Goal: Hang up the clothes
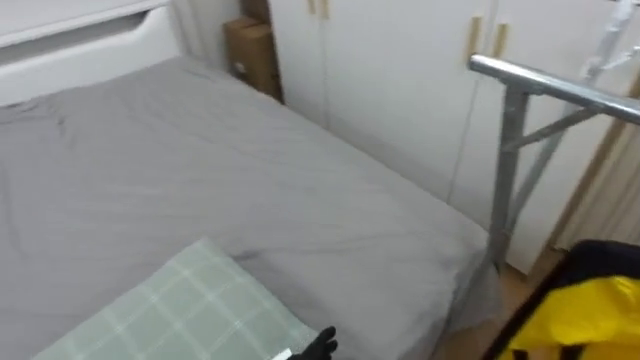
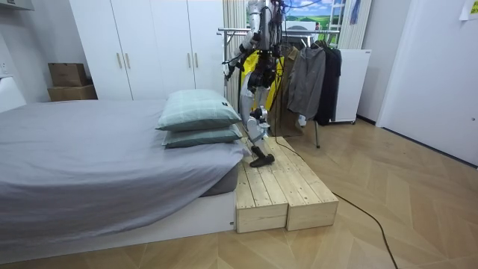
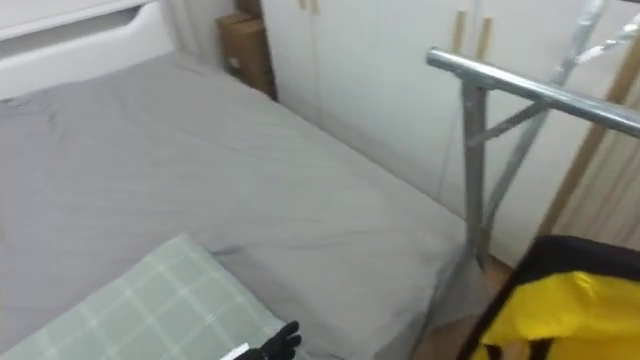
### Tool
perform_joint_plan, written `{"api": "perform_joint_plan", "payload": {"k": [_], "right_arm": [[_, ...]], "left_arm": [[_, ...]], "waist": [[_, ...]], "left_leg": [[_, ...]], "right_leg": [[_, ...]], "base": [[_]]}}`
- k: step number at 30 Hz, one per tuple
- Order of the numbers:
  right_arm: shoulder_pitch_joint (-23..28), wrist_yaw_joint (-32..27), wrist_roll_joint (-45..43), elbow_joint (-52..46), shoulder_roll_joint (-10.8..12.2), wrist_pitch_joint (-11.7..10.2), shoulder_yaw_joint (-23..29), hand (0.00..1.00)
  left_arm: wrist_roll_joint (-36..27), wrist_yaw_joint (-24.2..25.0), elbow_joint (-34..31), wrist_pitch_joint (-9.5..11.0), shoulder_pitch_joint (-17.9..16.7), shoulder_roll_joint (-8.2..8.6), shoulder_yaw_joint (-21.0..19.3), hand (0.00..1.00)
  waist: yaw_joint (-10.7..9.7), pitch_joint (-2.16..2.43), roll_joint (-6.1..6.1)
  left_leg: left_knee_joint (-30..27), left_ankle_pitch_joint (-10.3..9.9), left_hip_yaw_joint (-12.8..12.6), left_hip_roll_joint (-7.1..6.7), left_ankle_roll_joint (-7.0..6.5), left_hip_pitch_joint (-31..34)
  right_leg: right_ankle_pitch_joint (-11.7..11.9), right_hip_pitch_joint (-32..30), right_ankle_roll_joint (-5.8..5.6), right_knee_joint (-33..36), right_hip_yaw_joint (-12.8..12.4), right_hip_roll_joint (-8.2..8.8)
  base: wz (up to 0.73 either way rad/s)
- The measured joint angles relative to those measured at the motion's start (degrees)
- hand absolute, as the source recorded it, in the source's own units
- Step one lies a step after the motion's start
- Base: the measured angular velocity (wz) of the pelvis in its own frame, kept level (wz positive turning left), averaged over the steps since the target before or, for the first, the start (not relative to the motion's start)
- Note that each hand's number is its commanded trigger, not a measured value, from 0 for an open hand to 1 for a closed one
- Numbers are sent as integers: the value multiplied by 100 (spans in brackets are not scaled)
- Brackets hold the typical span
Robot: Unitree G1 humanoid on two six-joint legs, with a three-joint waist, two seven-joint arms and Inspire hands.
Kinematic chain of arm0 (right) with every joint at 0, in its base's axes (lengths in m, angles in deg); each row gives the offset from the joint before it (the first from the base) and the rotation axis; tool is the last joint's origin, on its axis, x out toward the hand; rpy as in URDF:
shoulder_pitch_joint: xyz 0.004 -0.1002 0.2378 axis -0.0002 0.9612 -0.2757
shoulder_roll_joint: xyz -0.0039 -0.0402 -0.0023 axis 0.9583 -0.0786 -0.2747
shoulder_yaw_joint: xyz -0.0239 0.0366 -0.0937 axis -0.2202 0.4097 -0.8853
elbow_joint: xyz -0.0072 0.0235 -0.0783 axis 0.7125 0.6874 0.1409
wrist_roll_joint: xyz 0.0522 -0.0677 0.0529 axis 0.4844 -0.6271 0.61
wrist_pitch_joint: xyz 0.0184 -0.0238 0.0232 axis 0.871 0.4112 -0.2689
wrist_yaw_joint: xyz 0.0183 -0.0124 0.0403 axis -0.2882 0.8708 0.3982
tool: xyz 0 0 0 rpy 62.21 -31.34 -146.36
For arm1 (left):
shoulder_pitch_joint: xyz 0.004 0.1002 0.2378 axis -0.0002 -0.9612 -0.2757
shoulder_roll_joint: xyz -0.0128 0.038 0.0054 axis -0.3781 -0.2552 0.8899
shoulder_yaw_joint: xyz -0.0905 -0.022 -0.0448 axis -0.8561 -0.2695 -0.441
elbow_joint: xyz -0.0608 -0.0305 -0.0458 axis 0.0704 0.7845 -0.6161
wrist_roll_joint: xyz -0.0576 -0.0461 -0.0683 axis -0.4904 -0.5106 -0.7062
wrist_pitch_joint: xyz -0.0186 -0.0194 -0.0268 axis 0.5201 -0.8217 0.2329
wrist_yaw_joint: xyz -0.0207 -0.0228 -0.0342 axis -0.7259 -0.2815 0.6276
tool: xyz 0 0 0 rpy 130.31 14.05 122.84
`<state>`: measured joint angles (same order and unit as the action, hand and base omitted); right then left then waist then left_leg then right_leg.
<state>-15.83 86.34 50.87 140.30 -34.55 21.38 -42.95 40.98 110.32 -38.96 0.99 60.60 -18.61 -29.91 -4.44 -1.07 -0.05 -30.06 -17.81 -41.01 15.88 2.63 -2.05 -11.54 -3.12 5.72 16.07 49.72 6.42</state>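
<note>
A yellow garment with black trim fills the lower right corner of the eye views, below the grey metal rail of the clothes rack. In the room view the garment hangs in front of my body as I stand on a wooden platform between bed and rack. My left hand peeks in at the bottom edge over a pale green checked pillow, its dark fingers loose and holding nothing. I cannot make out my right hand behind the garment.
A bed under a grey sheet spreads to my left. White wardrobes and a cardboard box stand beyond it. Dark clothes hang on the rack by a white cabinet.
</note>
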Motion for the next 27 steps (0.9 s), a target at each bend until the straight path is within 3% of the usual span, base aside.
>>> {"api": "perform_joint_plan", "payload": {"k": [3,5,8,10,11,12,15,18,20,27], "right_arm": [[-117,127,-120,-5,-13,4,-97,0],[-191,173,-156,61,-10,36,-104,0],[-155,190,-256,83,-9,89,-94,0],[-145,170,-228,106,-9,121,-88,0],[-147,165,-228,106,0,123,-84,0],[-125,165,-225,106,10,125,-85,0],[-111,73,-152,78,95,126,-94,0],[-144,-139,-161,65,161,123,-98,0],[-205,-271,-225,64,182,117,-148,0],[-369,-404,-1208,-183,245,121,-502,0]], "left_arm": [[-7,-16,-143,-6,4,-62,49,0],[-13,-17,-296,-6,7,-40,69,0],[-22,102,-362,3,125,78,73,0],[-16,115,-430,31,133,160,69,0],[-16,158,-467,42,138,185,64,0],[-26,218,-467,42,138,177,66,0],[-59,254,-454,27,148,65,79,0],[-46,198,-454,29,129,22,106,0],[-42,161,-454,29,124,-24,116,0],[-47,-76,-452,35,230,-10,59,0]], "waist": [[-1,30,-71],[43,30,-151],[-76,59,-209],[-66,92,-231],[-72,113,-206],[-123,116,-223],[-187,96,-281],[-112,93,-323],[-100,81,-323],[18,38,-329]], "left_leg": [[396,-87,-178,-123,-50,149],[569,-151,39,-200,-100,286],[710,-33,614,-464,-304,399],[743,23,930,-578,-391,493],[752,48,1191,-656,-434,565],[771,80,1461,-732,-488,627],[845,203,2109,-917,-572,728],[976,306,2549,-1097,-598,746],[1044,349,2716,-1180,-598,762],[1033,399,2995,-1249,-524,940]], "right_leg": [[-31,-36,-65,200,593,232],[-11,-16,-167,309,624,339],[137,0,-193,343,-354,320],[176,29,-290,360,-613,319],[215,70,-371,337,-742,318],[261,129,-515,285,-1142,321],[368,276,-744,96,-2081,206],[430,463,-846,-205,-2554,98],[451,604,-881,-371,-2686,79],[376,609,-1001,-553,-3052,8]], "base": [[111],[83],[101],[98],[109],[121],[121],[86],[49],[22]]}}
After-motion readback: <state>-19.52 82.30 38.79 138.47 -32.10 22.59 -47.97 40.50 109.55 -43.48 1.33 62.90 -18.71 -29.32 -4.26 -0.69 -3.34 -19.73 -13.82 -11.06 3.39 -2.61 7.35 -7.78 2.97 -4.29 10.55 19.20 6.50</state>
